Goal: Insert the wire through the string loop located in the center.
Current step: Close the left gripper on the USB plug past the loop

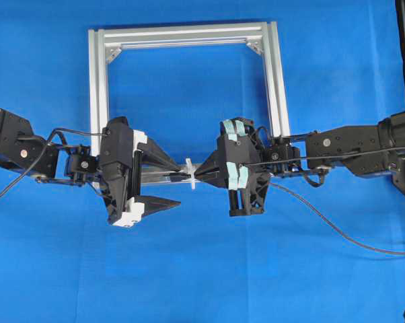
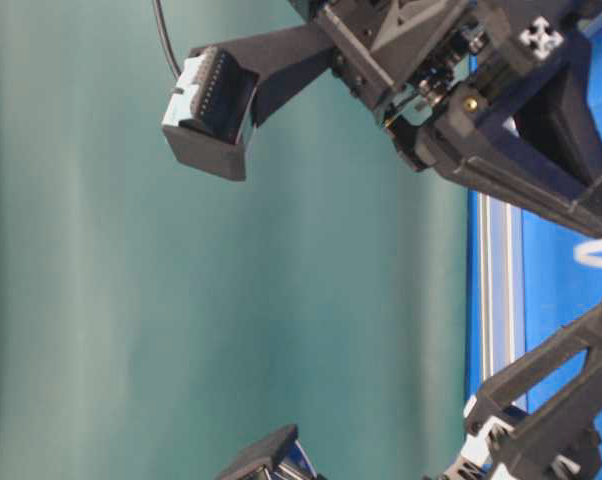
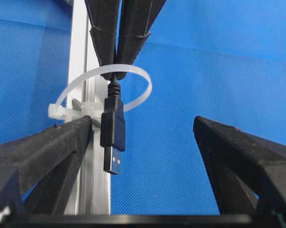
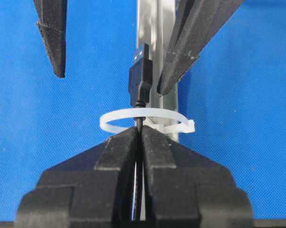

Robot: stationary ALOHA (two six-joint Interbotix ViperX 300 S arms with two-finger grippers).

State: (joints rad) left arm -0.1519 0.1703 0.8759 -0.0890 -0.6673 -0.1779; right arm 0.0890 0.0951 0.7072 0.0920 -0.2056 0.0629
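Wrist views: the plug [image 3: 112, 135] of the wire [image 4: 139, 124] is seen passed through the string loop [image 3: 133, 80]; in the overhead view this is too small to be made out.
Loop: one white tie, fixed on the near bar of the silver frame [image 1: 98, 87] at its middle, with the wire inside it.
Right gripper [image 4: 139, 135]: pressed together on the wire just behind the plug.
Left gripper [image 3: 145, 137]: spread wide, the plug between its fingers [image 3: 228, 152], untouched.
Table-level view: arm parts, the loop's edge, part of the silver frame and the blue table top are shown.
Count: two grippers, one wire, one loop, one frame.
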